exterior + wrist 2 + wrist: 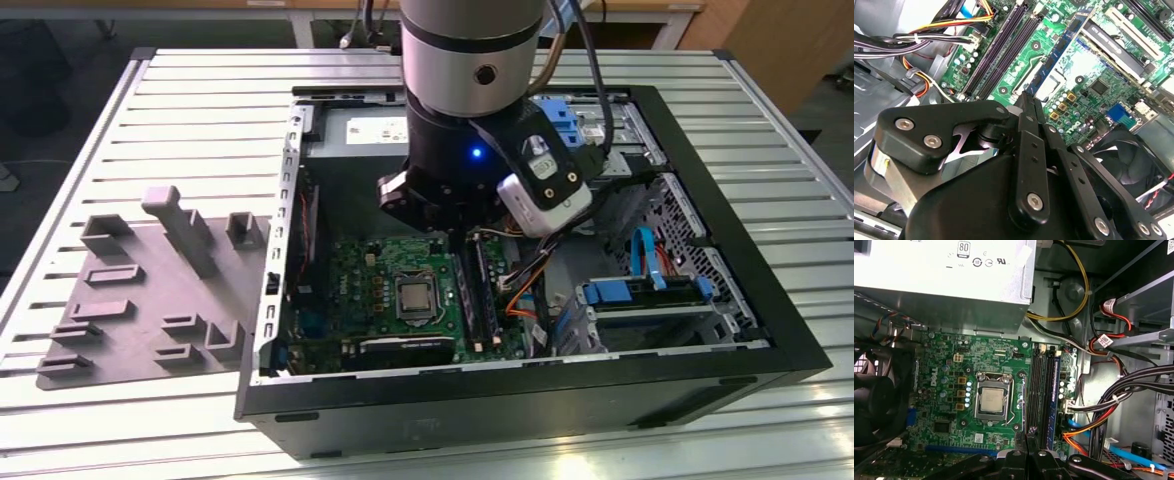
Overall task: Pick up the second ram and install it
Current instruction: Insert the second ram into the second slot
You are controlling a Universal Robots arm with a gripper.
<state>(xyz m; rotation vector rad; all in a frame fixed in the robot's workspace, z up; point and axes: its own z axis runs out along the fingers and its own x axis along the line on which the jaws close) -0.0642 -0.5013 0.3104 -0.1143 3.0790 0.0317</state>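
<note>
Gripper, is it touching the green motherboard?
No: in the exterior view the gripper hovers above the motherboard.

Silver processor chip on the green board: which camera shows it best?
The first wrist view: the silver processor chip lies face-on, uncovered. The exterior view shows it from farther off. The second wrist view catches it slanted, partly covered.

You have bright, even overhead light in the exterior view: the ribbed tabletop (200,100) glares near white, while the case (747,290) interior lies in the arm's (467,60) shadow. In the second wrist view the black fingers (1030,130) carry a soft sheen. In the first wrist view the fan (874,400) sinks into darkness.
</note>
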